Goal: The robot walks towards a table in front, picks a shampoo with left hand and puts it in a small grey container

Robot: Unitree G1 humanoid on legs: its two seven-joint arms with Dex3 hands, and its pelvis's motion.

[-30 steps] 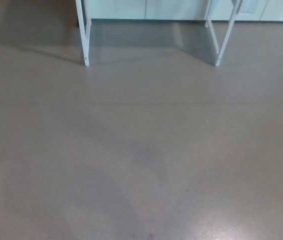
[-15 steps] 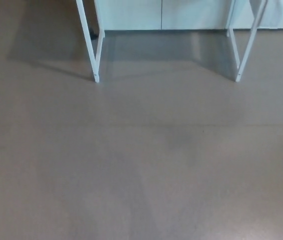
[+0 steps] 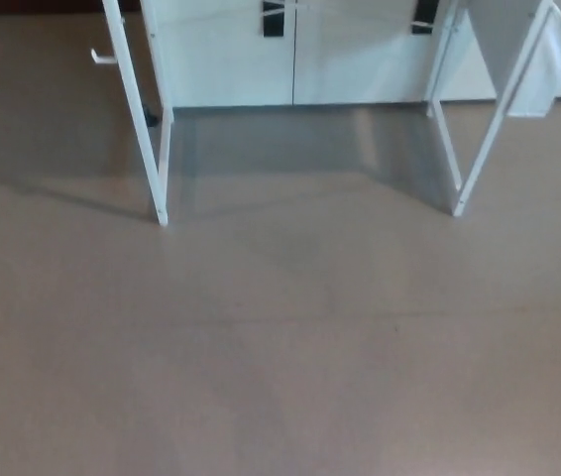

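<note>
Only the white legs of a table show in the head view: the left pair of legs (image 3: 147, 129) and the right pair of legs (image 3: 479, 139), standing on a grey-brown floor (image 3: 290, 347). The tabletop lies beyond the top edge of the picture, so no shampoo and no grey container can be seen. Neither of my hands appears in the picture.
White cabinet doors (image 3: 290, 55) with dark handles stand behind the table legs. A white panel (image 3: 533, 55) hangs at the upper right by the right legs. The table's shadow falls on the floor under and left of it.
The whole picture has shifted: the table legs and cabinets sit lower and larger in the frame, so the camera has moved closer or tilted up. More of the cabinets shows now.
</note>
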